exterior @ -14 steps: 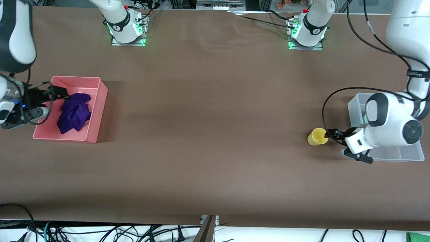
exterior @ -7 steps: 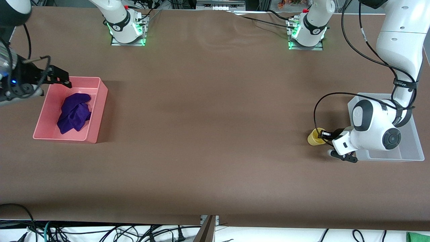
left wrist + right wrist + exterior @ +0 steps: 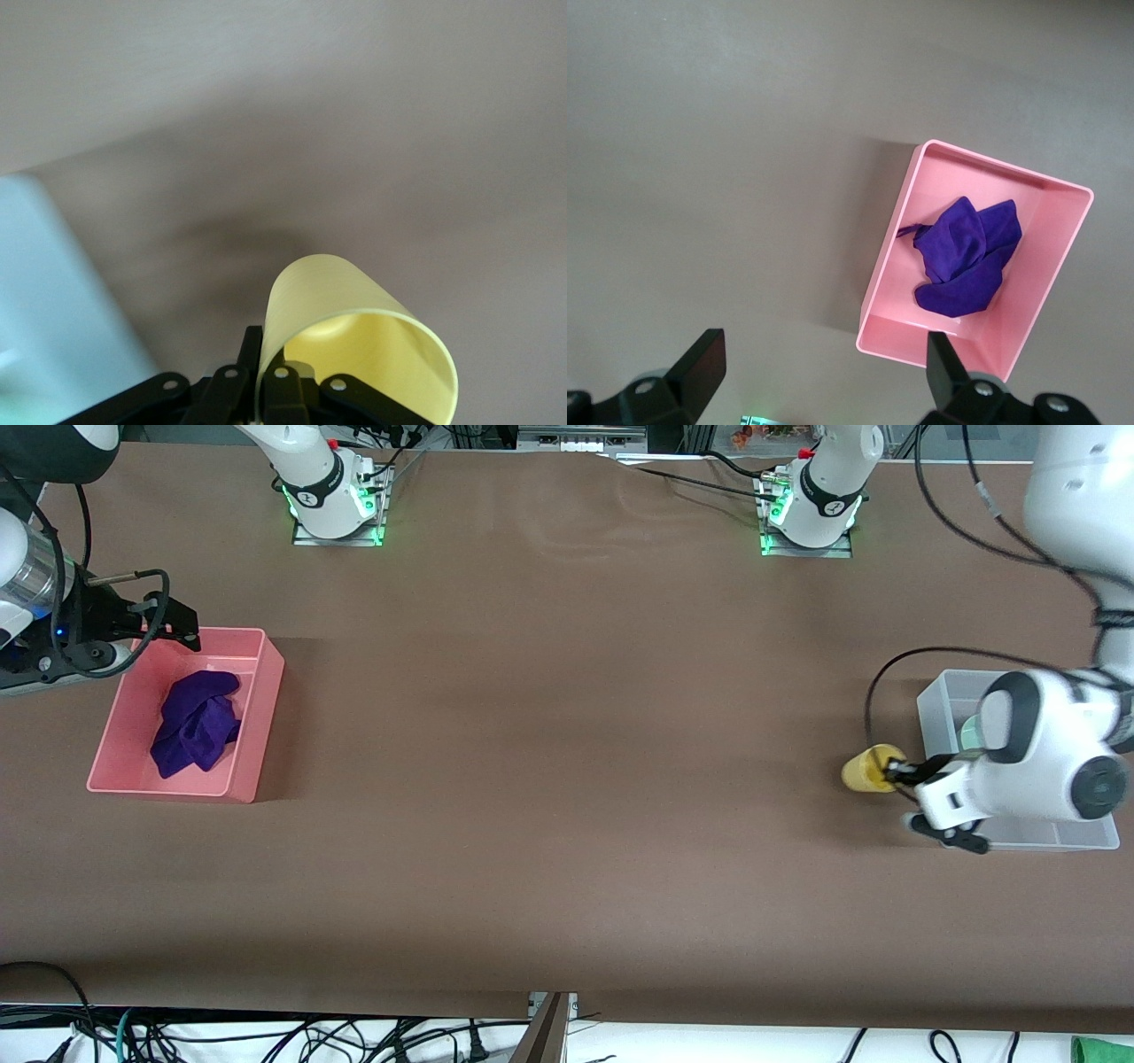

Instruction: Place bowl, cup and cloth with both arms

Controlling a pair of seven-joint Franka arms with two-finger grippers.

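Evidently the left gripper (image 3: 897, 772) pinched the rim of the light, stiff yet squeezable yellow cup (image 3: 864, 771), tilted in the air just beside the clear bin (image 3: 1019, 834), while the right gripper (image 3: 182, 631), fingers spread and empty, hovered over the pink bin (image 3: 257, 717) holding the cloth (image 3: 197, 722).

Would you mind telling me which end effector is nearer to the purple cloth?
Right. The right end effector hangs open over the pink bin's rim, above the cloth; the left end effector grips the yellow cup at the table's left-arm end.
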